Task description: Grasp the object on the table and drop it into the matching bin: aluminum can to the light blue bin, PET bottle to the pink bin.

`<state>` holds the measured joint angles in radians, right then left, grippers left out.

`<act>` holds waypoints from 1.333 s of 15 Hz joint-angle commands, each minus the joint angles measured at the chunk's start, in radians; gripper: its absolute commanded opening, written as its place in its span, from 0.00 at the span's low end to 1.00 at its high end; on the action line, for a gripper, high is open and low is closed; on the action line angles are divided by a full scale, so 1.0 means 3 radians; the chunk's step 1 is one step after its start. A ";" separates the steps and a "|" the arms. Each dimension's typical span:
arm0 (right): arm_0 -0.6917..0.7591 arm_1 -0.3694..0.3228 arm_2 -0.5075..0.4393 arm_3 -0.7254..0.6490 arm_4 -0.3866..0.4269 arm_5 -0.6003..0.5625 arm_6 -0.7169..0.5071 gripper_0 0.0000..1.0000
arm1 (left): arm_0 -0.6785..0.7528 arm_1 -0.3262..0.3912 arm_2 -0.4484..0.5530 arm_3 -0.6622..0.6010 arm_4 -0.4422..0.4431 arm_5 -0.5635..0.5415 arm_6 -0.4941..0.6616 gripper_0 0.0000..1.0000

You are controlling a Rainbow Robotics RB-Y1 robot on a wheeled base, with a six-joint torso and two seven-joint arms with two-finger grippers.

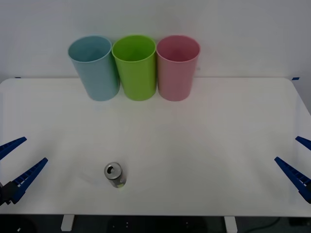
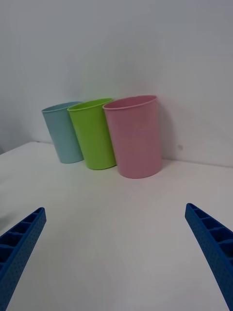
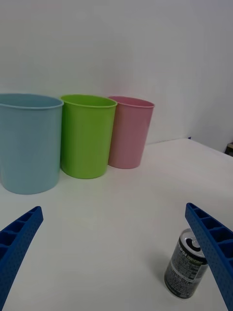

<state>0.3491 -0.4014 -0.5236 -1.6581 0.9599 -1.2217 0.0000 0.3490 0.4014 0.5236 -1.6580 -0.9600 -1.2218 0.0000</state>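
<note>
A small aluminum can with a silver top and dark body stands upright on the white table, near its front edge and left of centre; it also appears as the can in the left wrist view. At the table's back stand the light blue bin and the pink bin. My left gripper hangs open at the front left, well left of the can. My right gripper is open at the front right edge. Both hold nothing.
A lime green bin stands between the light blue and pink ones, all three touching or nearly so in a row against the white wall. A broad stretch of bare tabletop lies between the can and the bins.
</note>
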 commanded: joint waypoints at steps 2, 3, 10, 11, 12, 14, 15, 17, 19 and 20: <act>0.0000 0.0000 0.0000 0.0000 0.0000 0.0000 0.0000 1.00 | 0.0028 -0.0050 0.0019 0.0066 0.0014 0.0018 0.0000 1.00; 0.0000 0.0000 0.0000 0.0000 0.0000 0.0000 0.0000 1.00 | 0.0028 -0.0070 0.0039 0.0066 0.0040 0.0018 -0.0005 1.00; 0.0000 0.0000 0.0000 0.0000 0.0000 0.0000 0.0000 1.00 | 0.0028 -0.0034 0.0034 0.0081 -0.0001 0.0043 -0.0020 1.00; 0.0000 0.0000 0.0000 0.0000 0.0000 0.0000 0.0000 1.00 | 0.0007 -0.0034 0.0034 0.0086 -0.0088 0.0054 -0.0026 1.00; 0.0000 0.0000 0.0000 0.0000 0.0000 0.0000 0.0000 1.00 | -0.0023 -0.0034 0.0034 0.0086 -0.0180 0.0054 -0.0026 1.00; 0.0000 0.0000 0.0000 0.0000 0.0000 0.0000 0.0000 1.00 | -0.0100 -0.0034 -0.0017 0.0153 -0.0267 0.0069 -0.0041 1.00; 0.0000 0.0000 0.0000 0.0000 0.0000 0.0000 0.0000 1.00 | -0.0146 -0.0024 -0.0058 0.0219 -0.0277 0.0069 -0.0066 1.00; 0.0000 0.0000 0.0000 0.0000 0.0000 0.0000 0.0000 1.00 | -0.0274 0.0037 -0.0140 0.0398 -0.0364 0.0059 -0.0251 1.00; 0.0000 0.0000 0.0000 0.0000 0.0000 0.0000 0.0000 1.00 | -0.0407 0.0078 -0.0170 0.0603 -0.0482 -0.0018 -0.0394 1.00; 0.0000 0.0000 0.0000 0.0000 0.0000 0.0000 0.0000 1.00 | -0.0483 0.0109 -0.0232 0.0725 -0.0502 -0.0059 -0.0440 1.00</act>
<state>0.3490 -0.4015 -0.5236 -1.6581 0.9599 -1.2217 0.0000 0.2200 0.4279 0.4658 -1.4658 -1.1048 -1.2301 -0.1210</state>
